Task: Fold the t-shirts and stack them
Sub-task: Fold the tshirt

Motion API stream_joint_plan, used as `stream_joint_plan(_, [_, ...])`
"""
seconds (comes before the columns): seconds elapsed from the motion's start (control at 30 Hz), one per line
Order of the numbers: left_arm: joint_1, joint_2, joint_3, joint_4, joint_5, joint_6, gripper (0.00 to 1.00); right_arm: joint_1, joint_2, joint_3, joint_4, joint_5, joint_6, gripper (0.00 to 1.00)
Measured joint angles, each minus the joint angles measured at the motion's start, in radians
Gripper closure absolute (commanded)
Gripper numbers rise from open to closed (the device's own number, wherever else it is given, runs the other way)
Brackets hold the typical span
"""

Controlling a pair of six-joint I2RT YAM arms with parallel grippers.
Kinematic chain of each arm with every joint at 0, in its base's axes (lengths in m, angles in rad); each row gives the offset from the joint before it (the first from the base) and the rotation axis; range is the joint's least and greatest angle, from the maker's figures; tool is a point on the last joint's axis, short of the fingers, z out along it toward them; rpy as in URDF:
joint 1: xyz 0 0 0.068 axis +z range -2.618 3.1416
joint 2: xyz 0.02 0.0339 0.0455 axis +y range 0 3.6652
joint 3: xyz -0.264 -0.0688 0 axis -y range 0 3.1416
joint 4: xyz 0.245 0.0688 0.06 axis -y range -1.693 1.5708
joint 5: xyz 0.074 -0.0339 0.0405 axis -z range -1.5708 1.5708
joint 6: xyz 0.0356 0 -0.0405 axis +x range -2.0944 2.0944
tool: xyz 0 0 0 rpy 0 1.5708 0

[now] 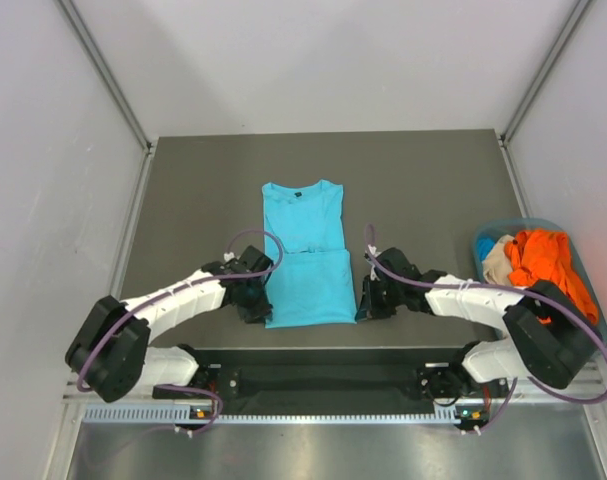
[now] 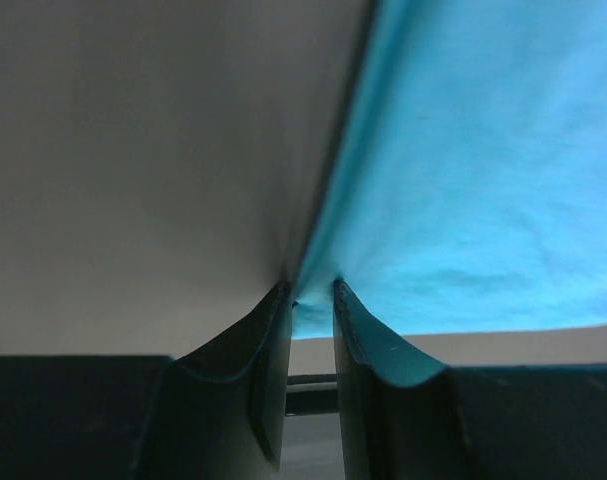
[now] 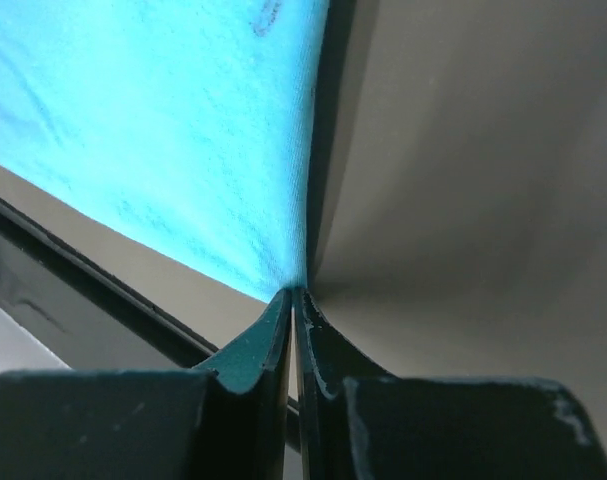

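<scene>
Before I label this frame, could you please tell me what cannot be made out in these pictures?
Top view: the left gripper and right gripper are dark and small; their hold on the turquoise t-shirt is unreadable there.
Top view: in the basket, the orange t-shirt and beige t-shirt are bunched; anything beneath is hidden.
Wrist views: so close that the frame edges cut off all but one shirt edge.
</scene>
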Motion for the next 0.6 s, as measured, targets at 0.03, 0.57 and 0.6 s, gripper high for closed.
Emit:
stream_joint_plan(0.03, [0.000, 0.000, -0.011, -0.007, -0.011, -0.009, 0.71, 0.001, 0.000, -0.001, 0.003, 0.002, -0.001, 0.94])
stream_joint_plan(0.57, [0.000, -0.084, 0.042, -0.110, -0.038, -0.003, 0.52, 0.002, -0.173, 0.003, -0.108, 0.095, 0.116, 0.57])
stream_joint_plan(0.6, [0.000, -0.097, 0.024, -0.103, -0.026, -0.005, 0.52, 0.002, -0.173, -0.007, -0.098, 0.096, 0.144, 0.57])
